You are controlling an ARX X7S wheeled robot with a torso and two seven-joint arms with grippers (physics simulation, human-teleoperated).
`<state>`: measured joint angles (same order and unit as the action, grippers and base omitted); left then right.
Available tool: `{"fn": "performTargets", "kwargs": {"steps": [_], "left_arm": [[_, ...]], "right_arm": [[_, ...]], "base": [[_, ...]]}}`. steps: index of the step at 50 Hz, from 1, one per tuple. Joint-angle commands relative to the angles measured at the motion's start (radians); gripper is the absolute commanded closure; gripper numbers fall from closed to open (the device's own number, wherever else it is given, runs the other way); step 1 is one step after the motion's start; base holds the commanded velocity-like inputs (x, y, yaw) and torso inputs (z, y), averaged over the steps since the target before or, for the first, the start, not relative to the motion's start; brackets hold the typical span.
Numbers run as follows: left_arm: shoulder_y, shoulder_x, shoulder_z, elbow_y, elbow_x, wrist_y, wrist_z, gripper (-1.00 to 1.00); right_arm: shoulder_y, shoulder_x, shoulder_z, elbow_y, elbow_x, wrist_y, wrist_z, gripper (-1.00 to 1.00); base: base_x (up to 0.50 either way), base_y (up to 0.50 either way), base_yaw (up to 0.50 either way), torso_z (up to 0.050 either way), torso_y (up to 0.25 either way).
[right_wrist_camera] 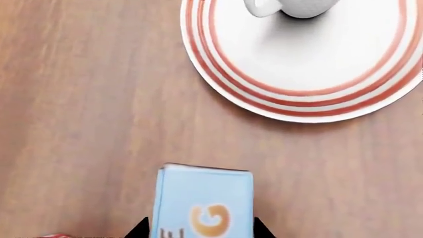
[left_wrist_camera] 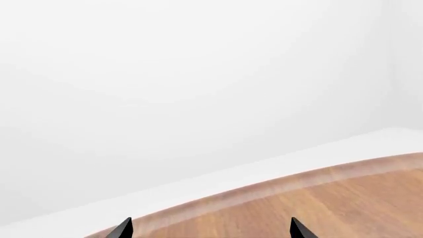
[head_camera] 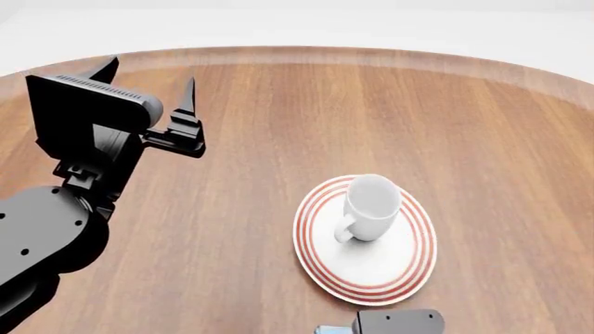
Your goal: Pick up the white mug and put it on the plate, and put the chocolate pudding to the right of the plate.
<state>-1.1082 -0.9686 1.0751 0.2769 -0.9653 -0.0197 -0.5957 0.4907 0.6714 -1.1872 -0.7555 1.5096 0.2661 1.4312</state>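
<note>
The white mug [head_camera: 371, 207] stands upright on the red-ringed plate [head_camera: 316, 252], handle toward me; the right wrist view shows the mug [right_wrist_camera: 300, 6] and the plate [right_wrist_camera: 218, 67]. The chocolate pudding [right_wrist_camera: 205, 198] shows its light blue panel with orange letters, a short way from the plate's near rim. My right gripper [right_wrist_camera: 200, 229] is shut on it, one finger tight against each side. In the head view only a sliver of the pudding [head_camera: 325, 329] shows, at the bottom edge. My left gripper [head_camera: 149, 80] hovers open and empty over the far left of the table; its fingertips [left_wrist_camera: 124, 228] frame bare wood.
The round wooden table [head_camera: 483, 125] carries everything; its far rim [left_wrist_camera: 278, 181] borders a white floor. My right arm's wrist [head_camera: 399, 322] sits at the bottom edge, just near of the plate. A red scrap [right_wrist_camera: 56, 236] shows at the right wrist view's lower edge.
</note>
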Motion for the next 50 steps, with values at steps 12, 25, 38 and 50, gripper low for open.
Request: {"fn": "performTargets", "kwargs": {"steps": [12,25,38,50], "left_arm": [[0.003,-0.001,-0.004,0.003,0.0,-0.004,0.0,-1.0],[0.001,-0.002,-0.009,0.008,-0.002,-0.009,-0.002,-1.0],[-0.017,0.005,-0.011,0.015,0.0,-0.029,0.0,-1.0],[-0.013,0.0,-0.014,0.022,-0.001,-0.03,-0.005,-1.0]], "right_arm": [[0.021,-0.005,-0.014,0.013,-0.029,0.043,0.003,1.0],[0.122,0.124,0.067,-0.233,0.097,0.027,0.108,1.0],[-0.152,0.069,0.901,-0.292,0.505,0.495,0.139,1.0],[-0.066,0.295,1.163,-0.292,0.684,0.421,0.139,1.0]], "base": [[0.0,0.0,0.0,0.0,0.0],[0.0,0.0,0.0,0.0,0.0],[0.0,0.0,0.0,0.0,0.0],[0.0,0.0,0.0,0.0,0.0]]}}
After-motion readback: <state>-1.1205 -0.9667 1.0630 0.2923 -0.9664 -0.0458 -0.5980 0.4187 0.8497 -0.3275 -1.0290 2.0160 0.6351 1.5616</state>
